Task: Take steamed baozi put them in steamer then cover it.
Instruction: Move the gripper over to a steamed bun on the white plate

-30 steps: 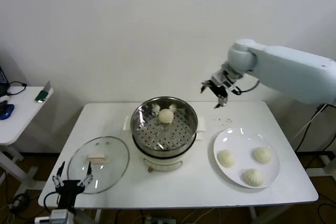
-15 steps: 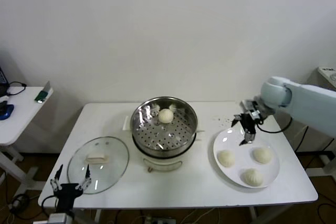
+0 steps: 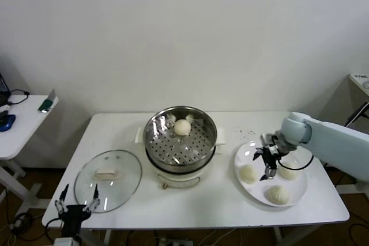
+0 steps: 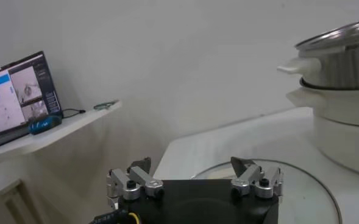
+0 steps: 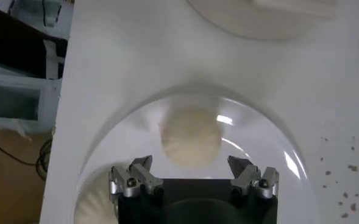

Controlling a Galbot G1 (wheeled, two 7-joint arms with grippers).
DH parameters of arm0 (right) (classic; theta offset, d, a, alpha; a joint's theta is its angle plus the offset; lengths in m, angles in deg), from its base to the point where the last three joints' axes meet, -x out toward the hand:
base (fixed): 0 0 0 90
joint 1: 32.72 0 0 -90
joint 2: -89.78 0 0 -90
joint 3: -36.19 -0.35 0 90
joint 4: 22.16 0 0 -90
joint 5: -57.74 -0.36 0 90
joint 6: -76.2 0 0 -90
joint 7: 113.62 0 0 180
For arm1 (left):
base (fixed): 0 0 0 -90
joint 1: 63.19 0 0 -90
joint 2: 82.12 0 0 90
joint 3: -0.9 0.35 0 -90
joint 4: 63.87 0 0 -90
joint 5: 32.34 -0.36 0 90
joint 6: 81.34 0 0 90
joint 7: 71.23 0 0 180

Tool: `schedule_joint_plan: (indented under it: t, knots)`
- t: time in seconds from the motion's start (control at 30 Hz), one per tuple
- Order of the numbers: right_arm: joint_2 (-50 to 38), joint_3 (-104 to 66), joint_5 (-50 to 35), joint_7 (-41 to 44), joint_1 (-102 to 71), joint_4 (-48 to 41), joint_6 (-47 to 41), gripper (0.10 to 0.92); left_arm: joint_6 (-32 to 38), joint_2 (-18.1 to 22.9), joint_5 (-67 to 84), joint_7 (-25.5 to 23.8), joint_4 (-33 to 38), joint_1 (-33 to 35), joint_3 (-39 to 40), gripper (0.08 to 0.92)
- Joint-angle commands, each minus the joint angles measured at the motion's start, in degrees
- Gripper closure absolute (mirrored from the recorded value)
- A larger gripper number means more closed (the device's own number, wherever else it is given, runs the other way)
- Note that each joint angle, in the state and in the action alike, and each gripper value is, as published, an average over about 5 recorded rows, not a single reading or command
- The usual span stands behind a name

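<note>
Since a second ago the right pincer [image 3: 268, 163] has swung from high behind the steamer [image 3: 180, 140] down to the plate [image 3: 249, 188] on the steamer's right, and now hangs low over it, among the three baozi there. Its fingers stand wide apart with nothing between them; the wrist view shows one baozi [image 5: 191, 136] lying just ahead of the open tips, and part of another [image 5: 96, 206] at the side. Nothing stands between the pincer and that bun.

Largest first: the tabletop [image 3: 190, 203] carries everything. The steamer sits at its middle, uncovered, with one baozi [image 3: 182, 127] on the perforated tray toward the back rim. The cover [image 3: 108, 180] lies flat on the tabletop left of the steamer, handle up. On the plate, one baozi [image 3: 248, 173] lies nearest the steamer, one [image 3: 278, 194] toward the front edge, and one [image 3: 288, 171] farther right, partly behind the pincer.

Far left of the steamer, a side table [image 3: 23, 125] bears small items. The left pincer [image 3: 75, 203] waits at the tabletop's front edge below the cover, fingers spread and empty, barely shifted.
</note>
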Motion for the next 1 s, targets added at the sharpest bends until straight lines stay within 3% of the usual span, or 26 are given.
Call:
schedule_joint_plan:
  t: [0.03, 0.5, 0.77, 1.0]
  knots:
    - [2.8, -4.0, 1.6, -0.6, -5.9, -2.6, -0.8, 0.203, 0.0, 0.0, -0.1, 0.0, -0.2, 0.2, 0.0, 0.177]
    - [5.5, -4.5, 3.1, -0.3, -6.1, -5.3, -0.3, 0.205, 0.2, 0.1, -0.2, 0.0, -0.6, 0.1, 0.1, 0.177]
    - [5.4, -4.1, 2.9, 0.7, -5.6, -5.5, 0.0, 0.329, 0.1, 0.0, -0.1, 0.0, -0.6, 0.0, 0.1, 0.177]
    - [4.8, -3.8, 1.6, 0.7, -4.5, -5.4, 0.1, 0.367, 0.2, 0.1, -0.1, 0.0, -0.6, 0.1, 0.1, 0.177]
